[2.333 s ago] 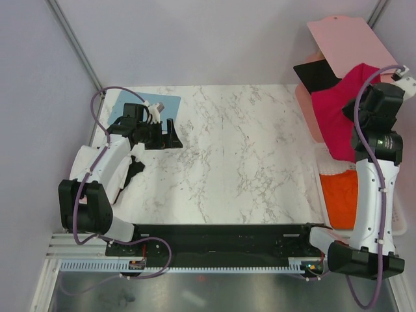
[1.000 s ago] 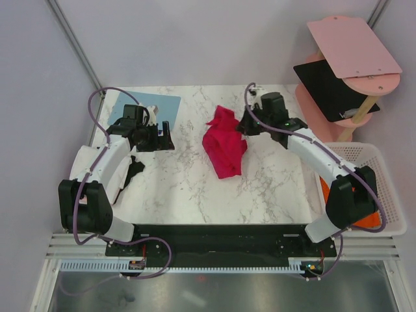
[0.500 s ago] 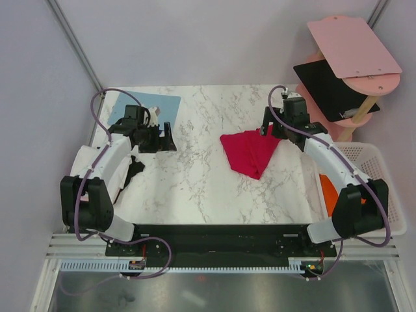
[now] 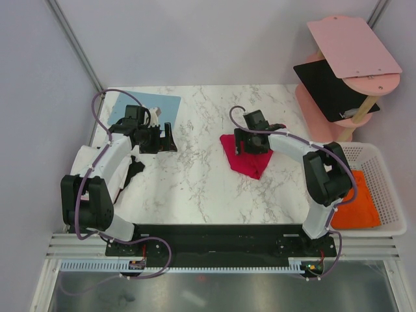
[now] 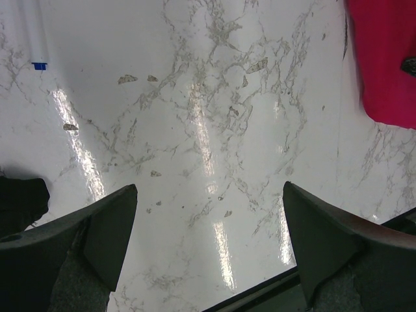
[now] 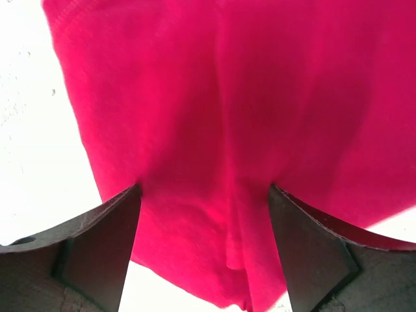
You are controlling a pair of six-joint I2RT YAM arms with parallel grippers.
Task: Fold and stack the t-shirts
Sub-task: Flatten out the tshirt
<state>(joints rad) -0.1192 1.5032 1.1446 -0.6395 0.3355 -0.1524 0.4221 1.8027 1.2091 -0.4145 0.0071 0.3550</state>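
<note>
A crimson t-shirt [image 4: 252,161] lies crumpled in the middle of the marble table. My right gripper [image 4: 247,144] hovers just above its far edge. In the right wrist view the crimson t-shirt [image 6: 214,104] fills the frame, and the right gripper [image 6: 205,244] is open, its fingers wide apart with flat cloth between them, nothing pinched. An orange t-shirt [image 4: 361,204] lies in the white basket [image 4: 394,195] at the right. My left gripper [image 4: 166,138] is open over bare table at the left. In the left wrist view the left gripper [image 5: 208,250] holds nothing and the crimson t-shirt [image 5: 387,58] shows at the top right.
A light-blue board [image 4: 148,106] lies at the table's far left corner. A stand with pink and black panels [image 4: 344,68] rises at the far right. Something black [image 4: 134,170] lies beside the left arm. A white pen-like stick with a blue end lies on the table.
The right gripper carried the crimson t-shirt from the right onto the table, opened and let it go, then moved left over it. The left arm has stayed put.
</note>
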